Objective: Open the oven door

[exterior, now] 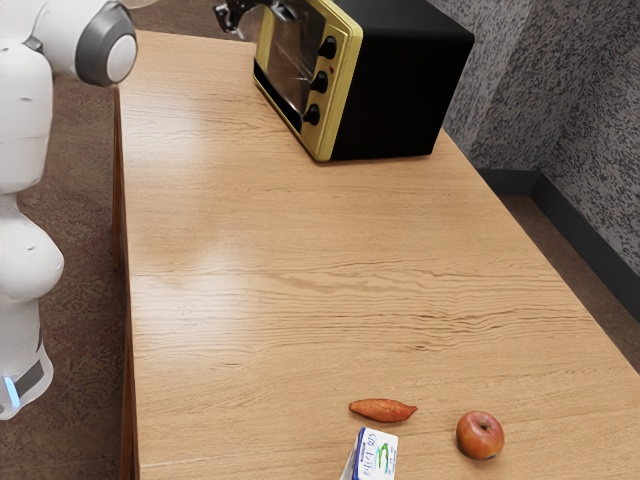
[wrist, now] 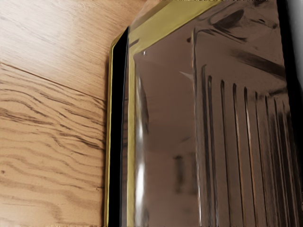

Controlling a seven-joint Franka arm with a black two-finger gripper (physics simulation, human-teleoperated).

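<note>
- Clock directions are read in the exterior view, twelve at its upper edge.
- Oven door (exterior: 290, 62): on the front of the oven (exterior: 400, 85), which sits near twelve o'clock on the surface (exterior: 250, 270), facing the exterior view's left. We find the glass against or close to the body; a slight gap we cannot rule on.
- End effector (exterior: 228, 16): at ten o'clock from the knobs (exterior: 320, 81), near the door's far end. Contact unclear; we cannot tell whether it is spread or pressed together.
- Wrist view: we note rack bars (wrist: 227, 142) behind the glass.
- Obstructions: the knobs jut from the front, just beside the glass.
- Other items, well apart from the oven: sweet potato (exterior: 383, 410) toward six o'clock, carton (exterior: 377, 453) just beside it at its six, partly cut off by the view's edge; apple (exterior: 480, 436) toward five.
</note>
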